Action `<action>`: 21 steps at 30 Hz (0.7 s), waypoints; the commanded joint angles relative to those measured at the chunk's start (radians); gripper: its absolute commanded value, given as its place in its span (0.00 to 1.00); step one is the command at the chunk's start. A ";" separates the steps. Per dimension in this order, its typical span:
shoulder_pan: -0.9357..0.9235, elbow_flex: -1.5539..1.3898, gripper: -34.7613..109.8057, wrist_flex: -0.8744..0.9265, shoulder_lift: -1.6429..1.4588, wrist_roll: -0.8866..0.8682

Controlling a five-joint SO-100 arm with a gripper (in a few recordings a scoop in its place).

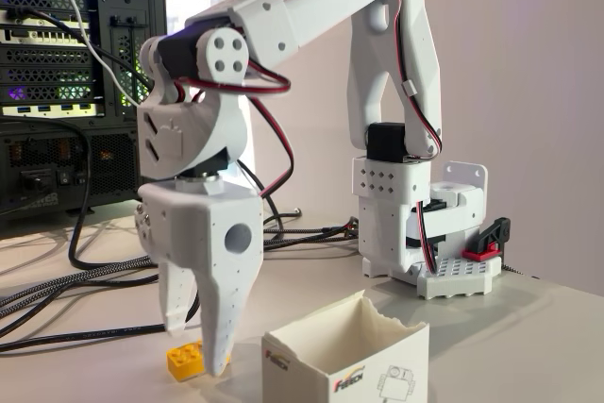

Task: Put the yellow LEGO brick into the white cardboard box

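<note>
The yellow LEGO brick (pixel 188 361) lies on the table at the lower left, studs up. My white gripper (pixel 197 351) points straight down over it, one finger on each side of the brick, tips near table level. The jaws stand apart and look open around the brick; whether the pads touch it I cannot tell. The white cardboard box (pixel 345 354) stands just right of the gripper at the bottom edge, open at the top with ragged edges, a logo and a robot drawing on its front. Nothing shows inside it.
The arm's white perforated base (pixel 425 233) with a red-black clamp (pixel 489 240) stands behind the box at right. Black braided cables (pixel 85 280) run across the table at left. A computer case (pixel 66 82) fills the back left.
</note>
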State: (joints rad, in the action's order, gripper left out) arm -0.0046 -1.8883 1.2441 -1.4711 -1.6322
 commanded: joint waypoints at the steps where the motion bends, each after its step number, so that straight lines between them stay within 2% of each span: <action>1: 0.006 -0.011 0.38 -0.003 -0.032 0.003; 10: 0.000 -0.018 0.33 0.000 -0.026 0.005; 14: -0.002 -0.011 0.18 0.009 -0.026 0.003; 21: -0.008 0.040 0.18 0.080 -0.057 0.023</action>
State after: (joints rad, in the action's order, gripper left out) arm -0.0077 -1.9067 1.2717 -1.4588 -1.6276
